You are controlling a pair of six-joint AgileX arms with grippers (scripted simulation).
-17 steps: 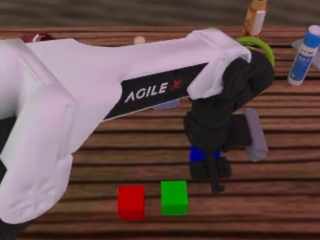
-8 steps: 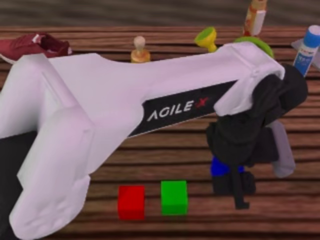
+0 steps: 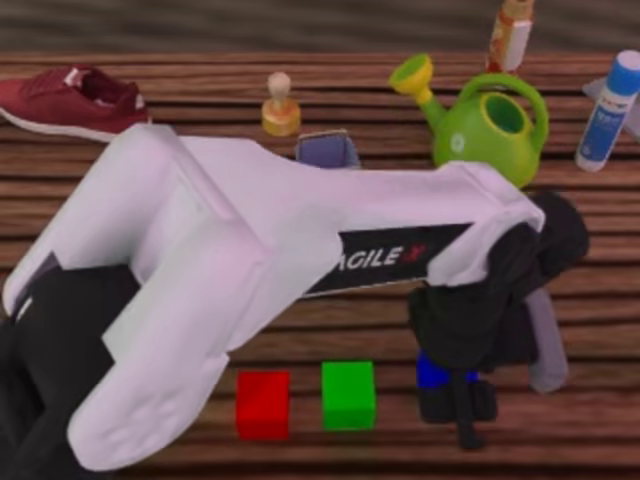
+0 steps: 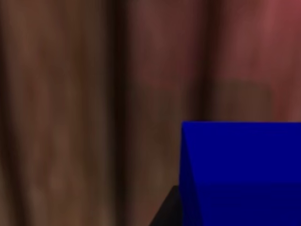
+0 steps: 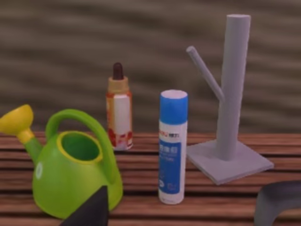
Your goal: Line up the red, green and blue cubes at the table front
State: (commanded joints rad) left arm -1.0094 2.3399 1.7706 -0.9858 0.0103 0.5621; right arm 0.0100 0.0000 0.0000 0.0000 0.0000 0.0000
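The red cube (image 3: pixel 262 404) and the green cube (image 3: pixel 348 395) sit side by side near the front of the table (image 3: pixel 300 345). My left gripper (image 3: pixel 455 402) hangs just right of the green cube, shut on the blue cube (image 3: pixel 432 372), which peeks out under the black wrist. In the left wrist view the blue cube (image 4: pixel 244 174) fills one corner, with the planks close behind it. My right arm is outside the top view. In its own wrist view one dark fingertip (image 5: pixel 91 209) stands far to the side, open with nothing near it.
Along the back stand a maroon shoe (image 3: pixel 70 100), a wooden peg (image 3: pixel 281 105), a lilac cup (image 3: pixel 327 150), a green watering can (image 3: pixel 490 125), a dropper bottle (image 3: pixel 510 35) and a glue stick (image 3: pixel 608 110). A grey stand (image 5: pixel 230 155) shows in the right wrist view.
My left arm has swung right and then toward the table front, carrying the blue cube to beside the green cube. The watering can and lilac cup are uncovered now.
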